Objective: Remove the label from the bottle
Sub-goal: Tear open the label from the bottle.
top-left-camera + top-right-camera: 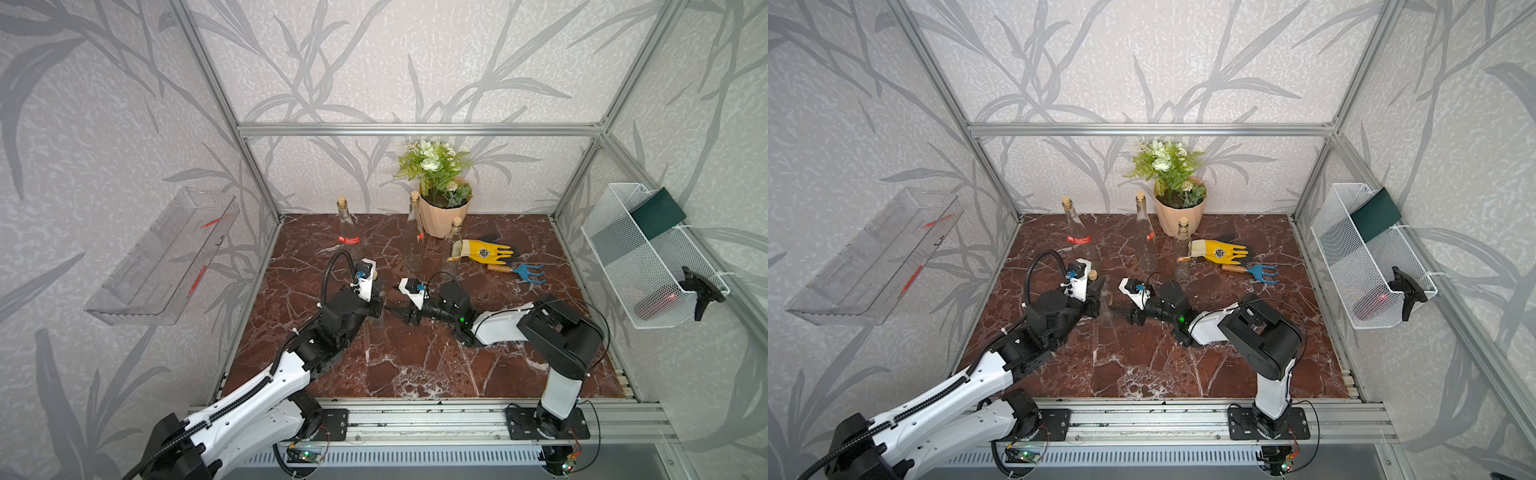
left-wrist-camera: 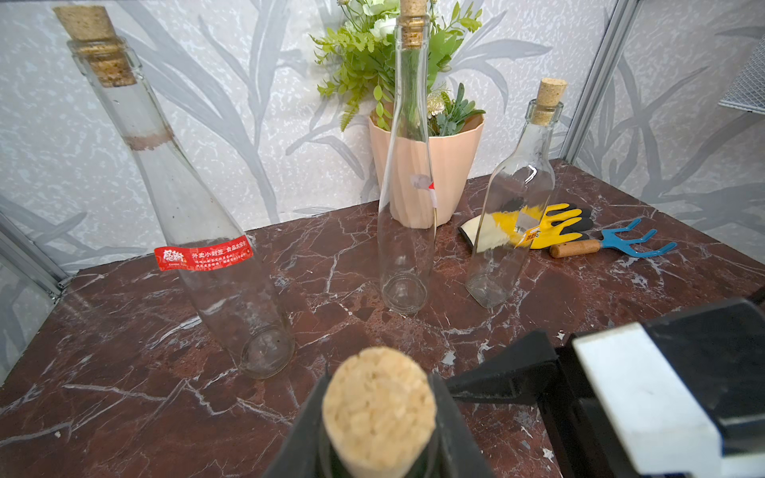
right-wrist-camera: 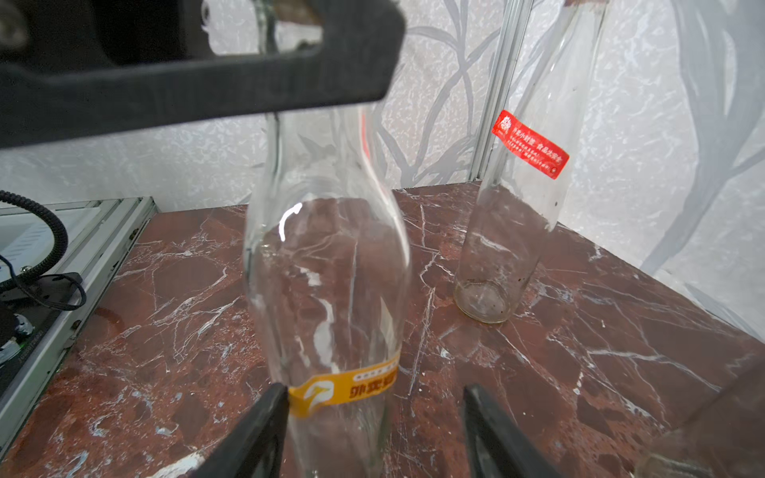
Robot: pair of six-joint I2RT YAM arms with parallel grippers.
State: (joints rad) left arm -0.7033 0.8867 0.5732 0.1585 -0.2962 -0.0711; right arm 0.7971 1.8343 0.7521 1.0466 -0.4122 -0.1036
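- Left gripper (image 2: 378, 438) fingers (image 2: 449, 426) are clenching the neck of the clear bottle (image 3: 327, 269) just under its cork (image 2: 378, 407), holding it upright.
- Right gripper (image 3: 374, 418) is standing released, jaws apart on either side of the bottle's lower body. One finger (image 3: 265, 418) is touching the end of the orange label (image 3: 343, 387); the other is sitting clear of the glass.
- Bottle is sitting between the two arms, near the middle of the marble table (image 1: 415, 361).
- Red-labelled bottle (image 2: 207, 256) is standing behind it.
- A slim bottle (image 2: 407, 248), a short bottle (image 2: 513, 186), a flower pot (image 1: 440, 216), a yellow glove (image 1: 486, 251) and a blue hand rake (image 1: 525, 272) are sitting farther back.
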